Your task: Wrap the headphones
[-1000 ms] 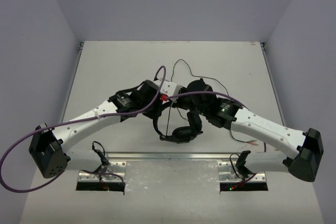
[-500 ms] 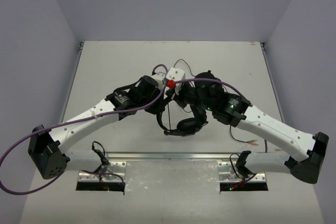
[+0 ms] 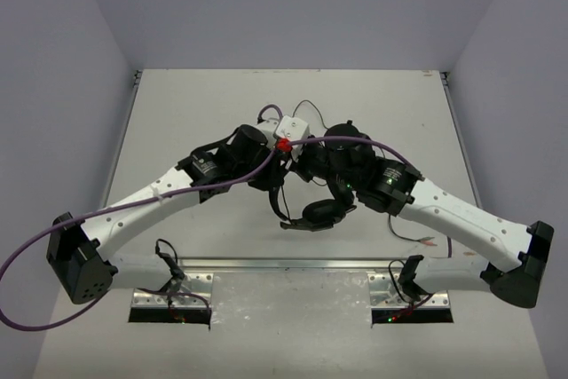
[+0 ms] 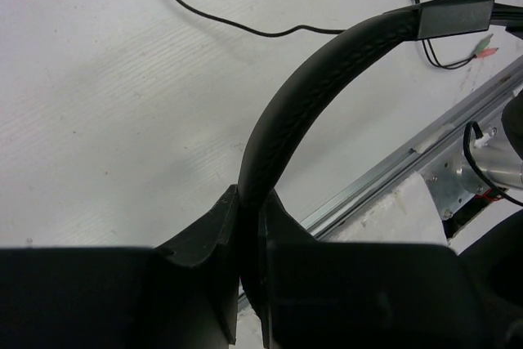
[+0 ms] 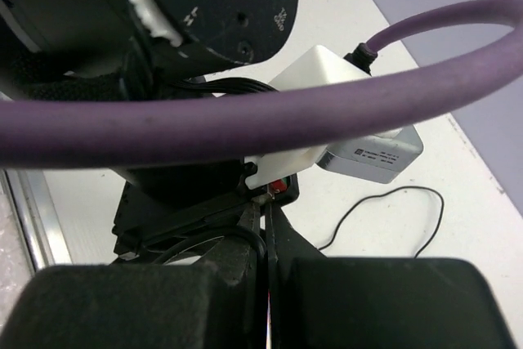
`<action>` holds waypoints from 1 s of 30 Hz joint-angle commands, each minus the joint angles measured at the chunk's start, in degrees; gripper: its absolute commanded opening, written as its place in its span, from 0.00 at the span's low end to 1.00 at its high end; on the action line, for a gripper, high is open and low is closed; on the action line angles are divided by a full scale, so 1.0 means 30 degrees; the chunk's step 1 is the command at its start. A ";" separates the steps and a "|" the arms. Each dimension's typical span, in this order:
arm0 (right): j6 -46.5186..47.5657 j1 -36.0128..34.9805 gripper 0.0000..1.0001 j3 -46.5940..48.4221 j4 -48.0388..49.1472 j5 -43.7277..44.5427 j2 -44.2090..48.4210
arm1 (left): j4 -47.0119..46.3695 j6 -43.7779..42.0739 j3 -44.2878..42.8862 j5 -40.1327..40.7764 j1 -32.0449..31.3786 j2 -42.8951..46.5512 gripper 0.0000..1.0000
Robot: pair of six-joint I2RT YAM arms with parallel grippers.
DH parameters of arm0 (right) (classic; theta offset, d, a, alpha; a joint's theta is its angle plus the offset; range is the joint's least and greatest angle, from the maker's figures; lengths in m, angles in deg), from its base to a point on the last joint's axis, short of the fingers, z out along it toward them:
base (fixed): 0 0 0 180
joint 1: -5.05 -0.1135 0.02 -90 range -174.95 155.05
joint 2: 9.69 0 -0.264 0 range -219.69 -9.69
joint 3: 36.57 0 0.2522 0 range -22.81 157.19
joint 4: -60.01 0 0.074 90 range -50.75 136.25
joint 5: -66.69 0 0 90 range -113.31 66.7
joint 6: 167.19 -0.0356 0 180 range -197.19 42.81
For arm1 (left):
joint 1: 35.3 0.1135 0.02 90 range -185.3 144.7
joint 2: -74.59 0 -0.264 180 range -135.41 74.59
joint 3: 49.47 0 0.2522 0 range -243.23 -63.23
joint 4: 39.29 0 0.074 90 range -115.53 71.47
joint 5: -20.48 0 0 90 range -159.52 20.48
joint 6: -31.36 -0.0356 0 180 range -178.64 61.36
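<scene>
We see both arms reaching inward from the near corners, elbows bent, their wrists meeting above the middle of the surface [image 3: 195,104]. The left tool [image 4: 249,239] is closed tight on the headband [image 4: 282,104] of the headphones [image 3: 318,213], which sit between the two wrists. The right tool [image 5: 263,284] is closed to a thin slit and pinches the thin black cable [image 4: 278,35]; more of it lies loose on the surface. On the grey box [image 5: 372,153] under the purple cable [image 5: 245,120] the print is too small for us to read
</scene>
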 commanded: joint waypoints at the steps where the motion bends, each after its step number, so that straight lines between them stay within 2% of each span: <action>1: 0.2576 0.0075 0.01 -0.0238 0.2184 0.3325 0.0350 | -0.1705 -0.0915 0.0179 -0.2481 -0.0170 0.1230 0.00; 5: 0.4950 0.0542 0.01 -0.0296 0.2184 0.5410 -0.0089 | -0.1209 -0.1473 0.0444 -0.2572 -0.0170 0.2254 0.00; 9: 0.5277 0.1070 0.01 -0.0911 0.3179 0.6116 0.0612 | 0.0635 -0.1678 0.0414 0.0470 -0.0170 0.2579 0.00; 13: 0.5482 0.1481 0.01 -0.0942 0.3591 0.6059 0.1053 | 0.1255 -0.1678 0.1349 0.1501 -0.0141 0.2755 0.00; 22: 0.3320 0.3793 0.03 -0.1965 0.3709 0.3191 0.1550 | 0.0932 -0.1707 0.2758 0.1677 -0.0170 0.4014 0.00; 26: 0.2377 0.5228 0.02 -0.2522 0.3884 0.0965 0.1435 | 0.0640 -0.2320 0.2670 -0.0042 -0.0170 0.4688 0.00; 27: 0.2348 0.5289 0.04 -0.2640 0.4029 -0.0055 0.1405 | 0.0581 -0.2439 0.2641 -0.0313 -0.0170 0.4805 0.00; 30: 0.2318 0.5465 0.09 -0.2816 0.4031 -0.0739 0.1084 | 0.0814 -0.2820 0.2232 -0.0667 -0.0199 0.4777 0.00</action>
